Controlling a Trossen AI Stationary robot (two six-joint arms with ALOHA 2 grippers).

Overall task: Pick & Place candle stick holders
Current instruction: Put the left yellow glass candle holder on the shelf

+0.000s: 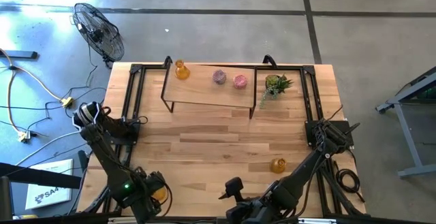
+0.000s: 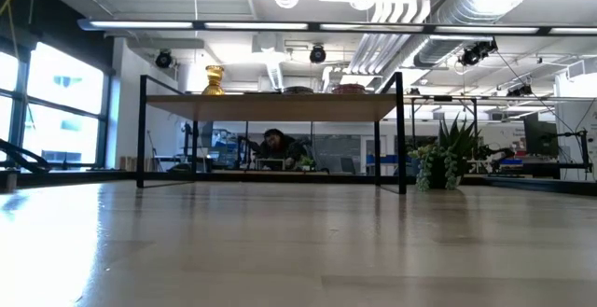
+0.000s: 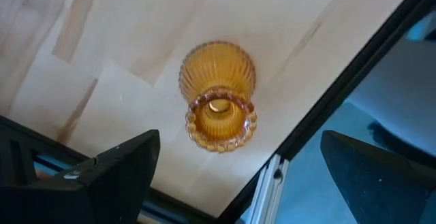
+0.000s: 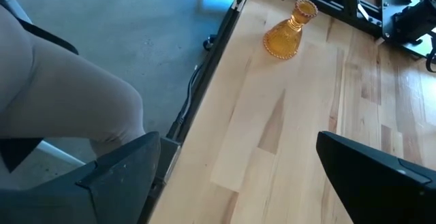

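Note:
One amber bottle-shaped holder [image 3: 218, 105] stands upright on its base near the table's near left edge; it also shows in the high view [image 1: 159, 194] and the right wrist view [image 4: 289, 32]. My left gripper [image 3: 242, 159] hovers above it, open and empty, pointing down. A second amber holder [image 1: 278, 165] stands on the table at the near right. A third amber holder [image 1: 180, 69] and two pink ones [image 1: 219, 77] [image 1: 240, 81] stand on the shelf. No light blue holder is in view. My right gripper [image 1: 233, 187] is open and empty at the near edge, pointing toward the table's left.
A black-framed wooden shelf [image 1: 204, 94] stands at the table's far side, with a spiky green potted plant [image 1: 276, 85] beside it on the right. Black frame rails [image 1: 133, 94] run along both table sides. A person [image 2: 275, 144] sits in the room behind.

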